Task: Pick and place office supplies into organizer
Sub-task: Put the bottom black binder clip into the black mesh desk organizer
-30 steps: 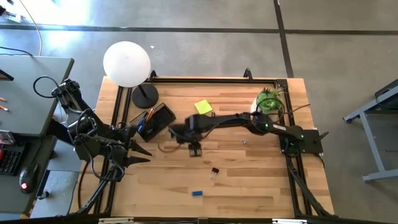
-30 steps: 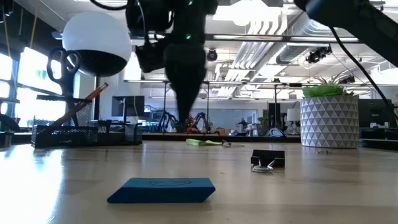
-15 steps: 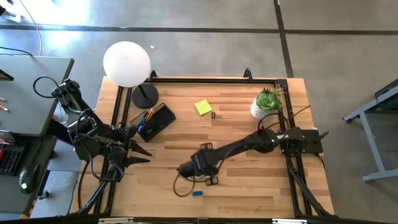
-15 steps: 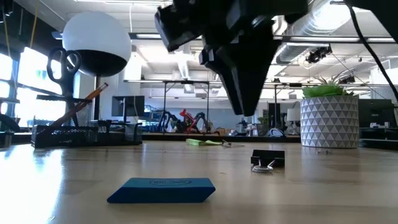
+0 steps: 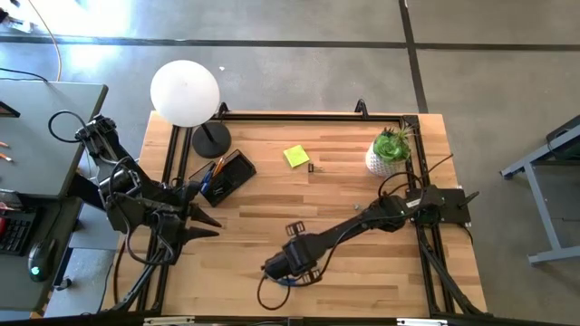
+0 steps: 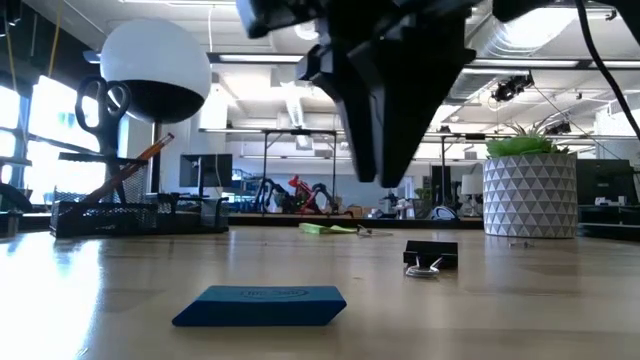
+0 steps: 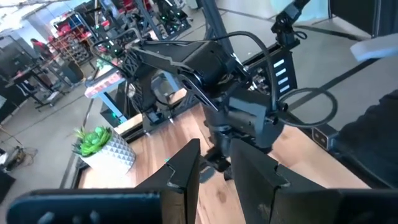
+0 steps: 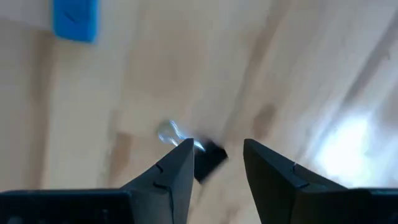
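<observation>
Wooden table shows no legible writing; right tool, fingers parted, hovers over binder clip near blue eraser.

Bright overhead light; right wrist view motion-blurred.

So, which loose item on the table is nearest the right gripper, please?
The black binder clip, just ahead of the right gripper; the blue eraser lies farther off.
</observation>
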Robot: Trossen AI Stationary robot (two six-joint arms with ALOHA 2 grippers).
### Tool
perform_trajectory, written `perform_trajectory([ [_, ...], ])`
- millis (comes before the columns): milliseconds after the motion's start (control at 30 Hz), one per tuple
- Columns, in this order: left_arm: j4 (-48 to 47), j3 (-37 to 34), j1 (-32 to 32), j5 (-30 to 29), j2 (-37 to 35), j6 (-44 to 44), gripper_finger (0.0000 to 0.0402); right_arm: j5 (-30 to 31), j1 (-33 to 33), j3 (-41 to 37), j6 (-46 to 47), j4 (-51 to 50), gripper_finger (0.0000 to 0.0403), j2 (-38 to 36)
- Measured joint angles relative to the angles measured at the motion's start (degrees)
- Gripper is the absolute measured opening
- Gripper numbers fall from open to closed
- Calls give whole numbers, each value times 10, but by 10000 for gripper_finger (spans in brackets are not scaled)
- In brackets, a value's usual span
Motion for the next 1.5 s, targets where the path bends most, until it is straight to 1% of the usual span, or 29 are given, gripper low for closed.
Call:
perform_trajectory([
  [100, -9, 0, 0, 0, 0, -23, 79, 10, -6, 0, 7, -44, 133, 0],
  [167, -23, 0, 0, 0, 0, -41, 79, -10, -11, 0, 0, -55, 133, -3],
  [233, -37, 0, 0, 0, 0, -58, 79, -35, -15, -1, -4, -34, 133, -14],
  [333, -50, 0, 0, -2, 0, -73, 79, -48, -18, 0, 0, -2, 133, -43],
  [500, -50, 0, 0, -2, 0, -73, 79, -3, -18, 0, 13, -8, 133, -78],
  [700, -51, 0, 0, 2, 0, -49, 79, 8, -18, -1, 20, 23, 134, -89],
  [767, -52, 0, 0, 7, 0, -36, 79, 11, -21, -12, 15, 41, 134, -92],
  [833, -57, 0, 0, 9, 0, -23, 79, 12, -27, -34, 11, 35, 134, -99],
  [933, -64, 0, 0, 8, 0, -12, 79, 9, -46, -98, 12, 58, 134, -134],
  [1000, -63, 0, 0, 8, 0, -12, 79, -5, -59, -166, 19, 98, 134, -173],
  [1067, -60, 0, 0, 8, 0, -8, 79, -17, -67, -241, 29, 161, 134, -217],
  [1200, -46, 0, 0, 7, 0, 5, 79, -18, -57, -386, 73, 287, 133, -314],
  [1300, -30, 0, 0, 7, 0, 6, 79, -31, -44, -482, 105, 364, 133, -361],
  [1400, -12, 0, 0, 7, 0, 6, 79, -40, -30, -554, 95, 423, 133, -388],
  [1500, -7, 0, 0, 7, 0, 6, 79, -45, -19, -597, 39, 455, 139, -393],
])
